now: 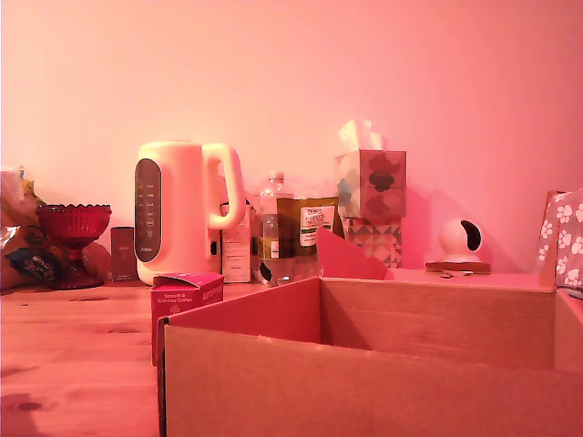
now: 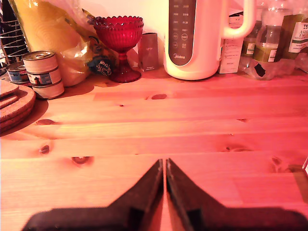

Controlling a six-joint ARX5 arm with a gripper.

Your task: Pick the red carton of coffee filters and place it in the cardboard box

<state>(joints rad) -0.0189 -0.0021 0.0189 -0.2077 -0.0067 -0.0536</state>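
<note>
Your gripper [image 2: 165,166] has its fingers pressed together, holding nothing, over the wooden table [image 2: 144,125]. Your red carton of coffee filters [image 1: 185,300] sits just beside the cardboard box [image 1: 364,382], before the kettle [image 1: 182,209]

1 kettle [image 1: 187,211], 1 goblet [image 1: 73,228], 3 stacked tins [image 2: 42,73], 1 cardboard box [image 1: 383,373].

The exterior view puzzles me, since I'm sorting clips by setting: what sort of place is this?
Probably a home kitchen counter or table: an electric kettle stands on a knotty wooden top, with stacked food tins and a tissue box nearby.
</note>
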